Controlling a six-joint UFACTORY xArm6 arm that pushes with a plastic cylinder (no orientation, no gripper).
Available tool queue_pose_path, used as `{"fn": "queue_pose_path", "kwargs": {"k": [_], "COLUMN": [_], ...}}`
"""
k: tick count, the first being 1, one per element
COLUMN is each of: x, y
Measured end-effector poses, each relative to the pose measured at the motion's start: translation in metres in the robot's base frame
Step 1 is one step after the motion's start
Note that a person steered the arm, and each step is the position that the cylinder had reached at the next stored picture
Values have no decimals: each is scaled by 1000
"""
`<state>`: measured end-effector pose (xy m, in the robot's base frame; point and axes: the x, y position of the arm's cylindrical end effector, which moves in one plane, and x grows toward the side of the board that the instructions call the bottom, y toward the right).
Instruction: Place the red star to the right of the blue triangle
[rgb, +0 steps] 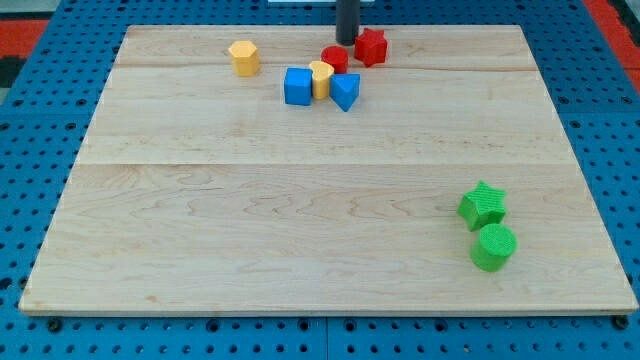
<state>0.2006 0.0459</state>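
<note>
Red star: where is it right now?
The red star sits near the view's top edge, just right of my tip and the red cylinder, above-right of the blue triangle.

Pale wood desk, matt plastic blocks, dark rod

My desk (300, 250) is light, unvarnished-looking wood with fine grain and visible plank seams, smooth and matt; it lies on a blue perforated sheet (30, 200) with a dull finish. The red star (371, 47), blue triangle (345, 91), blue cube (298, 87) and yellow hexagonal block (243, 57) look like smooth matt plastic. The green star (483, 206) and green cylinder (494, 247) show faint ribbed layers. My tip (347, 41) ends a dark, smooth, slightly sheened rod.
</note>
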Motion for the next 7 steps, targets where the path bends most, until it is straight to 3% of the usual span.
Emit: {"fn": "queue_pose_path", "kwargs": {"k": [1, 3, 4, 5, 7], "x": [-3, 106, 133, 80, 113], "y": [2, 86, 88, 63, -4]}}
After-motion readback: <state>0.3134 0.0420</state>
